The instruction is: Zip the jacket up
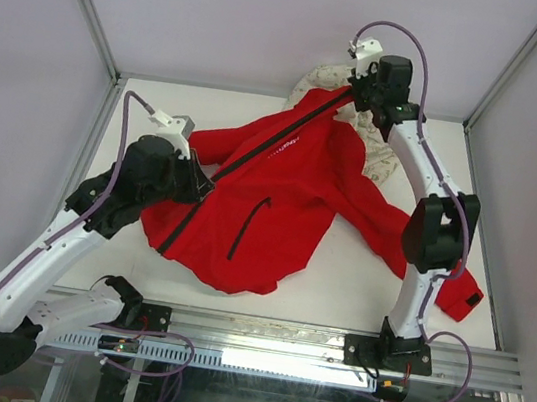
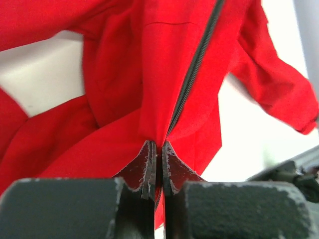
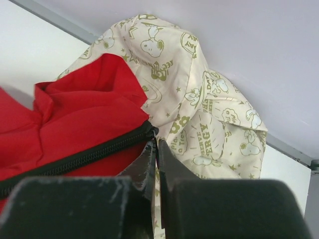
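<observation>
Left gripper (image 2: pixel 158 149): fingers pressed together, pinching the bright red long-sleeved jacket (image 1: pixel 277 212) right on its dark zipper (image 1: pixel 267 145), partway up from the hem. In the left wrist view the teeth run away from the pinch as one closed line, with the cloth pulled into a ridge.

The jacket is front-up, its zipper line held above the white table (image 1: pixel 347 286) between the grippers, spread diagonally from near left to far right. One sleeve trails toward the right arm's base, its black cuff tab near the table's edge.

Right gripper (image 3: pixel 156 147): fingers pressed together at the far end of the zipper, by the collar. Whether they hold the slider itself or only the fabric beside it cannot be told.

Just behind, touching the collar, sits the cream cartoon-printed garment (image 3: pixel 209 114), bunched against the back wall.

Judgement: the zip looks closed over all that shows, so the step in hand is probably the last bit of travel at the collar. To do it well:
- Left arm moves along with the right, so the track stays straight and taut.
- Right arm pulls along the zipper's own line, not upward.
- Watch that the cream cloth does not get drawn into the teeth.
</observation>
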`<control>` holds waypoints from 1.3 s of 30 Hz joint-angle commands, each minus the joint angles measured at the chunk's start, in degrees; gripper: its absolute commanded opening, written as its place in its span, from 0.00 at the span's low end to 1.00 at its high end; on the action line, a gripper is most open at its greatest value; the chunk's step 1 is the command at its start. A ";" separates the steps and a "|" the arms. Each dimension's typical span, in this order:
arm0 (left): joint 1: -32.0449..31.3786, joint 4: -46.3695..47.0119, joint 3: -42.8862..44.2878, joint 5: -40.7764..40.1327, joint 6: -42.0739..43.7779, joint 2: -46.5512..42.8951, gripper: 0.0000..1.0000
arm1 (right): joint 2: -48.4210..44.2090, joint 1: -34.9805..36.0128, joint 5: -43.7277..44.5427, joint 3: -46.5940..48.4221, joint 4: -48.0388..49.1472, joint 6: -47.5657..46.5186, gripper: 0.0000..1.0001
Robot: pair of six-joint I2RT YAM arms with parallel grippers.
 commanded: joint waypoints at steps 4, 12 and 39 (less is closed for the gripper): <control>0.30 -18.20 8.66 -22.40 3.74 1.71 0.00 | -16.67 -2.98 -0.20 -6.81 3.96 3.06 0.00; 0.89 -19.58 14.53 -37.34 1.11 -0.40 0.03 | -31.93 6.31 -13.10 -20.99 8.25 15.62 0.10; 0.81 -5.86 1.94 -31.37 -2.09 -36.13 0.99 | -93.48 6.04 25.44 -63.48 -2.45 31.47 0.99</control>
